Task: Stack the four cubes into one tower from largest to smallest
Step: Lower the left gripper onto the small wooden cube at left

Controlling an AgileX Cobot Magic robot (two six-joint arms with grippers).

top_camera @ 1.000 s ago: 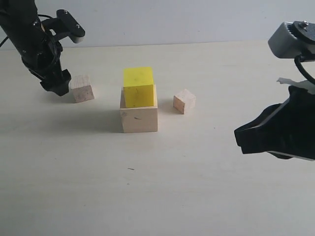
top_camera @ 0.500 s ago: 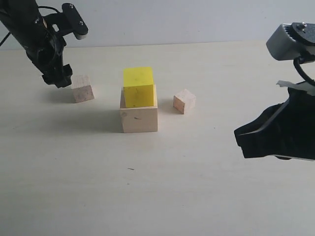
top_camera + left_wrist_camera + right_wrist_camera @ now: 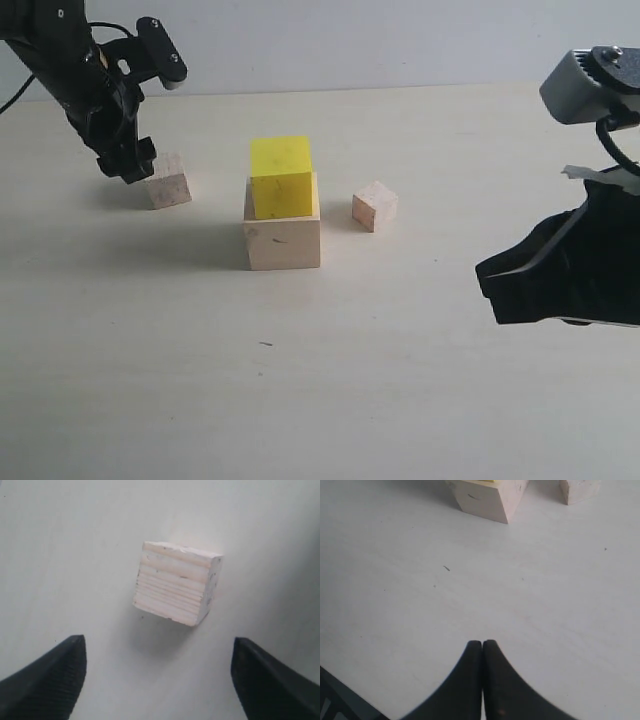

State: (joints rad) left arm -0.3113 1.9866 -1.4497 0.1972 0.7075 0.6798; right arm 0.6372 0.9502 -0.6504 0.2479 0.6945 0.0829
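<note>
The yellow cube (image 3: 281, 177) sits on the large wooden cube (image 3: 283, 240) in the middle of the table. A medium wooden cube (image 3: 168, 180) (image 3: 177, 582) lies to the left. My left gripper (image 3: 128, 165) (image 3: 157, 672) hangs open just left of and above it, with nothing between its fingers. The small wooden cube (image 3: 374, 205) (image 3: 579, 490) rests right of the stack. At the right, high over bare table, is my right gripper (image 3: 492, 285) (image 3: 482, 644), shut and empty. The large cube (image 3: 487, 497) also shows in the right wrist view.
The pale table (image 3: 330, 380) runs back to a white wall (image 3: 380, 40). A small dark speck (image 3: 265, 344) lies in front of the stack.
My left gripper has shifted right, from beside the medium cube to just above its left edge. The cubes and the right arm have not moved.
</note>
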